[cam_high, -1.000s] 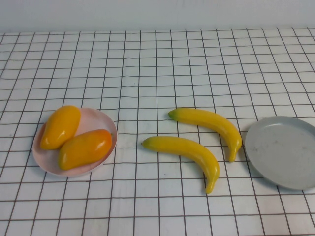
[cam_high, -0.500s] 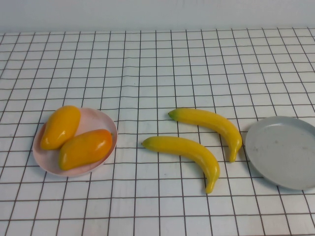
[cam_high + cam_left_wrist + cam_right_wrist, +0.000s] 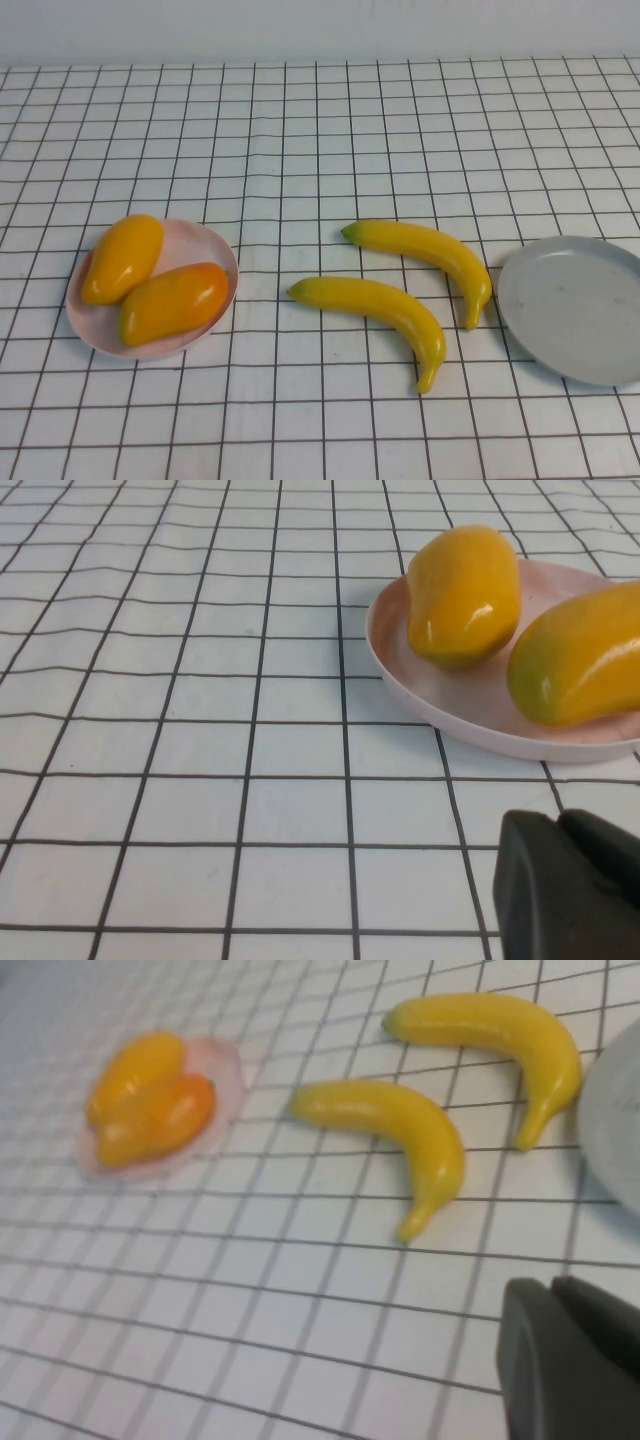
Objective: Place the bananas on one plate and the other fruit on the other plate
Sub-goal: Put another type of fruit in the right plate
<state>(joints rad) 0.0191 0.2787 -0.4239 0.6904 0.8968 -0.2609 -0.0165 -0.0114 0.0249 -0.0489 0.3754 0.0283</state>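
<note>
Two yellow bananas lie on the cloth mid-table, the far one (image 3: pixel 430 250) and the near one (image 3: pixel 385 305), just left of the empty grey-blue plate (image 3: pixel 575 310). Two orange-yellow mango-like fruits (image 3: pixel 123 258) (image 3: pixel 173 302) lie side by side on the pink plate (image 3: pixel 205 243) at the left. Neither gripper shows in the high view. My left gripper (image 3: pixel 557 825) is shut and empty, low over the cloth near the pink plate (image 3: pixel 450 695). My right gripper (image 3: pixel 550 1290) is shut and empty, back from the bananas (image 3: pixel 400 1125) (image 3: pixel 500 1030).
A white cloth with a black grid (image 3: pixel 320 150) covers the table. A pale wall runs along its far edge. The grey-blue plate reaches the right edge of the high view.
</note>
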